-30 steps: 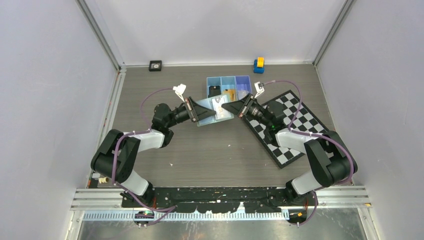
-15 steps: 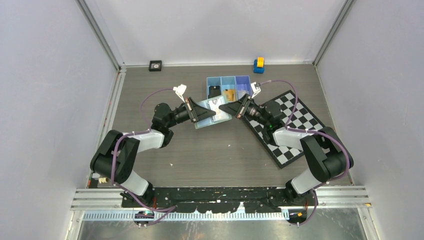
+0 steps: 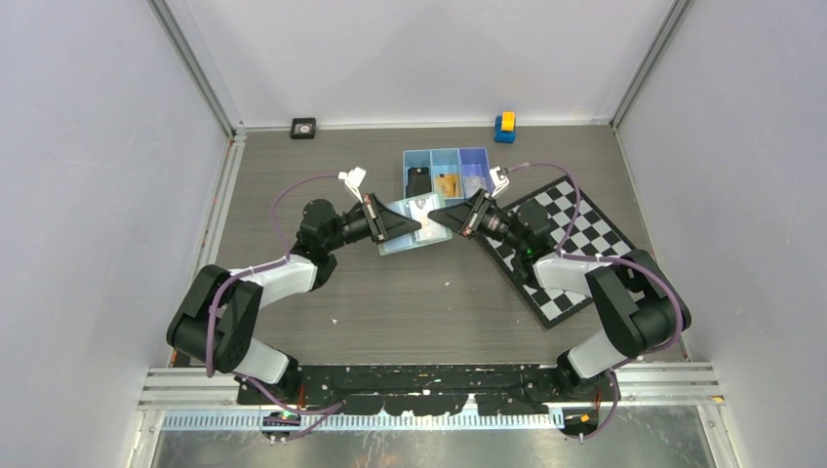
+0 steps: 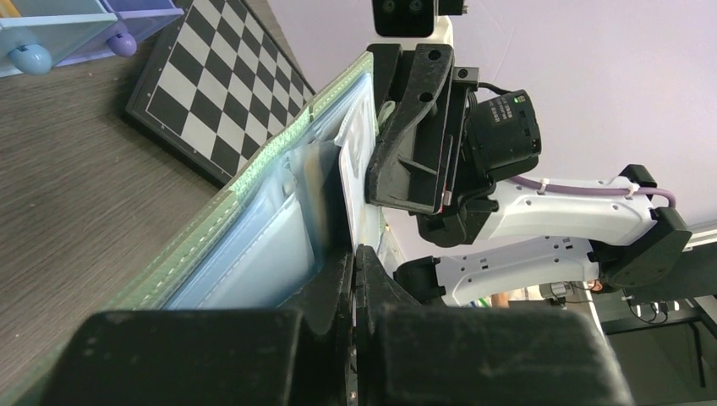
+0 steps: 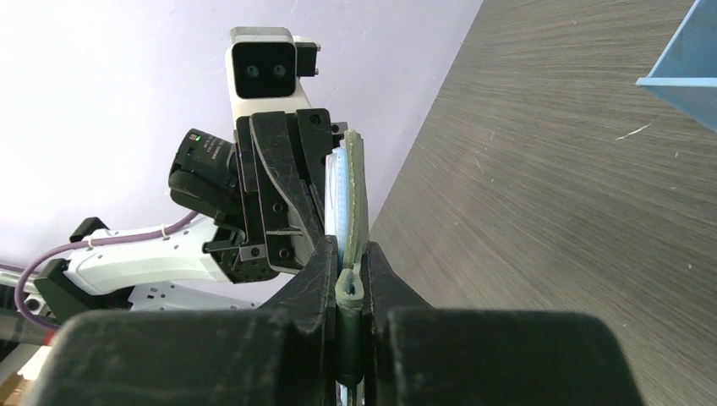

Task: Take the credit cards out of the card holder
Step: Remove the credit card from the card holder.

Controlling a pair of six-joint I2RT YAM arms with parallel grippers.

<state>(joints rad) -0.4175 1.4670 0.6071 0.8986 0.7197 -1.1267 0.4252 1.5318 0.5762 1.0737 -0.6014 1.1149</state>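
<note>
The left gripper [image 4: 355,258] is pinched shut on the pale card [image 4: 355,169], and the right gripper [image 5: 351,283] is clamped on the card holder's [image 5: 353,203] green edge. The holder is held open between the 2 grippers, just beside the blue tray [image 3: 478,161].

The top camera looks steeply down from high above the card holder [image 3: 405,244], taking in the whole table [image 3: 390,312]. Both wrist cameras sit right against it, facing each other; all three views share it.
</note>
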